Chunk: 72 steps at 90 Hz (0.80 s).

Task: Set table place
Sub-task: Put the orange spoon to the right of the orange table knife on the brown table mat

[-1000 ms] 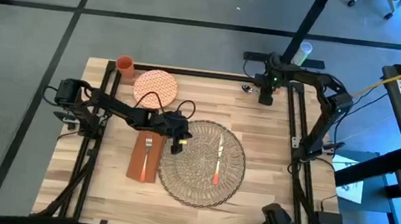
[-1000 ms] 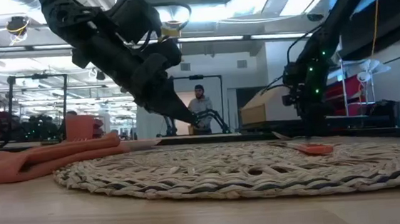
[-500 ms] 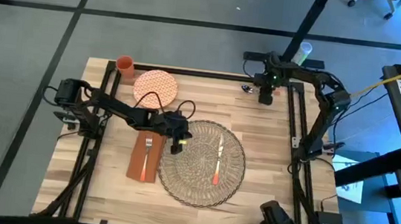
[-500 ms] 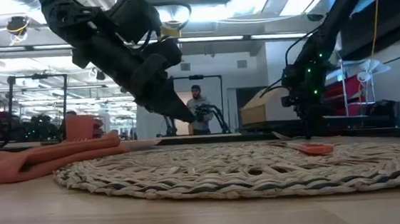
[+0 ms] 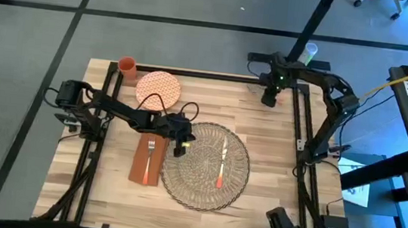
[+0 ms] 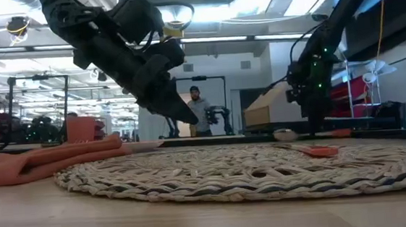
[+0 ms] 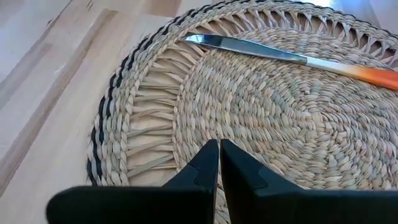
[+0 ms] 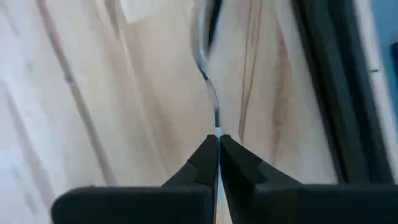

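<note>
The round straw mat [image 5: 206, 165] sits on the wooden worktop [image 5: 262, 135], toward the near-middle part in the overhead shot. A knife [image 5: 222, 163] with an orange handle lies on the mat, off to its right half, blade pointing toward the far side. Just beside the mat on the left is a rust-orange napkin [image 5: 147, 159] with a fork [image 5: 149, 155] lying on top of it. Farther back on the left are a patterned orange plate [image 5: 158, 89] and, near the far-left corner, a small orange cup [image 5: 126, 65], both well apart from the mat.

The left pincer [image 5: 178, 146] hangs over the left edge of the mat, fingers pressed together with nothing between them. In its wrist camera you see the closed tips right over the lacy rim, with the knife lying across the weave farther on.

The right pincer [image 5: 269, 98] is way back near the far-right corner of the worktop, close to the black frame rail [image 5: 296, 116]. Its wrist camera shows it clamped on the thin handle of a spoon [image 8: 208, 74], which runs away from the tips over the planks. From the low camera the spoon's bowl [image 6: 286, 134] is just above the worktop surface below that arm. A person [image 6: 198, 110] stands in the room behind.
</note>
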Motion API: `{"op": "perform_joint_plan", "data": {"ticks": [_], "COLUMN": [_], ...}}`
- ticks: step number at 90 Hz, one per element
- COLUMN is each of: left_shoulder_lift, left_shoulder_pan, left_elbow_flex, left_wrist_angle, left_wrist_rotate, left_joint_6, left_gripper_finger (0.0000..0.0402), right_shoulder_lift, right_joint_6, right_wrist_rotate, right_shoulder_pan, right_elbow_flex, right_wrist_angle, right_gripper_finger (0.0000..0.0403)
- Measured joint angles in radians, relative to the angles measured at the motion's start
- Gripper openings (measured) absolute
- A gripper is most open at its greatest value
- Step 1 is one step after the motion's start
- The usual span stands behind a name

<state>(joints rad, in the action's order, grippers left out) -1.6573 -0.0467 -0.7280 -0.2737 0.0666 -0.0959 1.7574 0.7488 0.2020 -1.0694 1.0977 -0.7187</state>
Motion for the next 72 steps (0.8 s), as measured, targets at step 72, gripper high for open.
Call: {"op": "perform_joint_plan", "data": {"ticks": [72], "left_shoulder_lift": [0.0], "left_shoulder_pan": [0.007], "left_elbow_flex": [0.0], "left_wrist_angle": [-0.006], "left_wrist_rotate": [0.001], "left_joint_6": [0.019], "left_gripper_finger": [0.0], "right_shoulder_lift": [-0.289], "right_joint_6": [-0.277], "right_wrist_rotate": [-0.141], "right_shoulder_pan": [0.321], "right_elbow_flex": [-0.058], "right_wrist_angle": [-0.157], "right_gripper_finger": [0.0015]}}
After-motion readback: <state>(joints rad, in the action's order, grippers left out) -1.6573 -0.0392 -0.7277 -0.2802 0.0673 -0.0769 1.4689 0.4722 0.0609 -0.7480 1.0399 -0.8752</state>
